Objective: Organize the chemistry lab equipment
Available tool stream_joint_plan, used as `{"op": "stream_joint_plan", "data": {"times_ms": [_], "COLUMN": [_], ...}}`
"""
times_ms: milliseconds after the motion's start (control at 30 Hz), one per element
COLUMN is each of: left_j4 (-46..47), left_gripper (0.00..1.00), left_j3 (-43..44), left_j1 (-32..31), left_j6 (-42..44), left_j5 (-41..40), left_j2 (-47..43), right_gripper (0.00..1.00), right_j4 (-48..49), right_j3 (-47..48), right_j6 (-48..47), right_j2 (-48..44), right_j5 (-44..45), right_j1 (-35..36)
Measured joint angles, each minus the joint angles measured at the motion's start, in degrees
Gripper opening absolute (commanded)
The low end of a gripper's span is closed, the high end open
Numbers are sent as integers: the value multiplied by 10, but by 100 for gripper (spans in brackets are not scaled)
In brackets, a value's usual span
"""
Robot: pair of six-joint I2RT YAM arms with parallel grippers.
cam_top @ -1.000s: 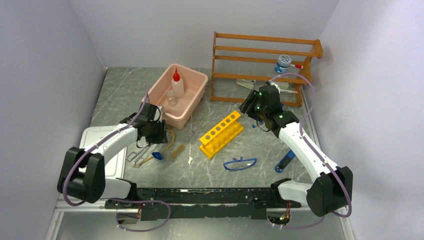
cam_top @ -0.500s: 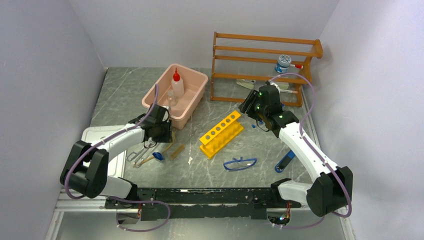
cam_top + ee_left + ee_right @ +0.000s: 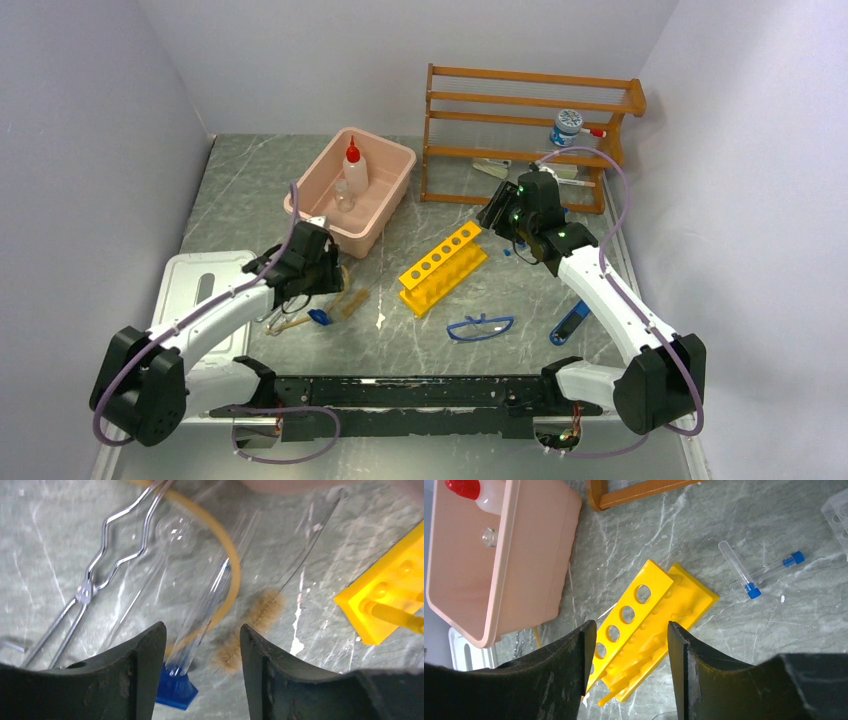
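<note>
**Left wrist view.** My left gripper [image 3: 202, 630] hangs low over the table with its fingers spread. A blue-capped tube [image 3: 212, 600], blurred, lies lengthwise in the gap between them, its cap close to the inner face of the finger on the view's left. I cannot tell whether either finger touches it. Beyond the fingertips a loop of tan tubing [image 3: 233, 567] crosses the tube. The metal tongs [image 3: 112, 550] lie outside that same finger, and a bristly brush [image 3: 250, 625] lies just past the other finger's tip.

**Right wrist view.** My right gripper [image 3: 631, 625] hovers with its fingers spread and nothing between them. The yellow holed rack [image 3: 686, 605] shows directly below the gap. Two capped tubes [image 3: 736, 567] lie crossed outside the view's right finger. The pink tub [image 3: 529, 565] lies outside the other finger and holds the red-capped squeeze bottle [image 3: 489, 497] and the tiny clear beaker [image 3: 489, 536].
</note>
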Motion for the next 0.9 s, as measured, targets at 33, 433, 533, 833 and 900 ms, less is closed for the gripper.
{"op": "stream_joint_plan", "data": {"times_ms": [33,433,533,833,900], "left_j4": [-5,-19,-14,-24,-42], "left_gripper": [60,41,42,13,9], "left_j3": [-7,-65,-65,-53,-43], "left_j1": [0,0,-2,-33,-35], "left_j6": [-10,-63,-63,-63,-63], "left_j5": [-5,-6,2,9,10], "left_j2": [-9,-18,0,17,20], "right_gripper": [58,58,58,58,58], "right_j4": [0,-1,-4,-5,-6], "right_j3": [0,-3,-7,-20,-22], "right_j6": [0,-3,-3,-2,-2], "right_j2": [0,-15,-24,-50,-53], "right_j5": [0,-11,-11,-11,-11], "right_j1": [0,0,0,0,0]}}
